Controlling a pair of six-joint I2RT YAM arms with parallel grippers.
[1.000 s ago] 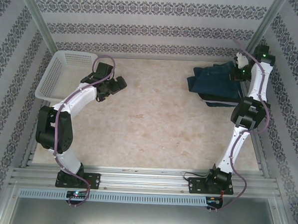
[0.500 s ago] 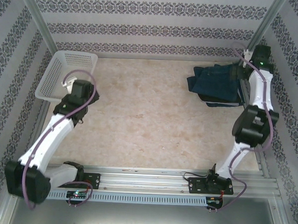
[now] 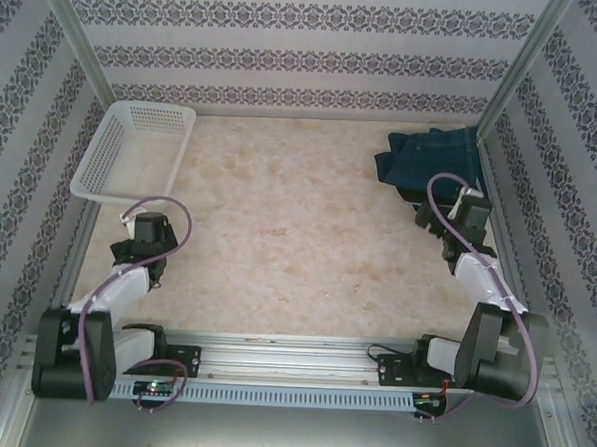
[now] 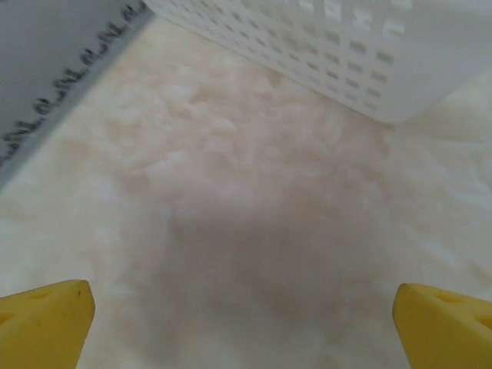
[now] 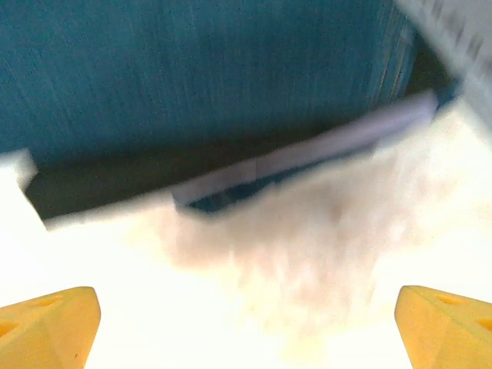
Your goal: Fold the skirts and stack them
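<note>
The skirts (image 3: 432,160) lie folded in one stack at the far right of the table, dark blue denim on top. In the right wrist view the stack's near edge is blurred, with denim (image 5: 192,77) over a black layer (image 5: 92,188) and a pale lavender layer (image 5: 323,150). My right gripper (image 3: 447,217) sits just in front of the stack, open (image 5: 246,327) with bare table between its yellow fingertips (image 5: 50,323). My left gripper (image 3: 143,233) is drawn back at the near left, also open (image 4: 246,327) over bare table, holding nothing.
A white lattice basket (image 3: 132,145) stands at the far left, and its corner (image 4: 369,54) shows ahead of the left gripper. Patterned walls close in three sides of the table. Metal rails run along the near edge (image 3: 291,358).
Both arms have pulled back toward the near edge. The right gripper came off the far side of the stack and opened. The left arm folded down from mid-table to the near left.
</note>
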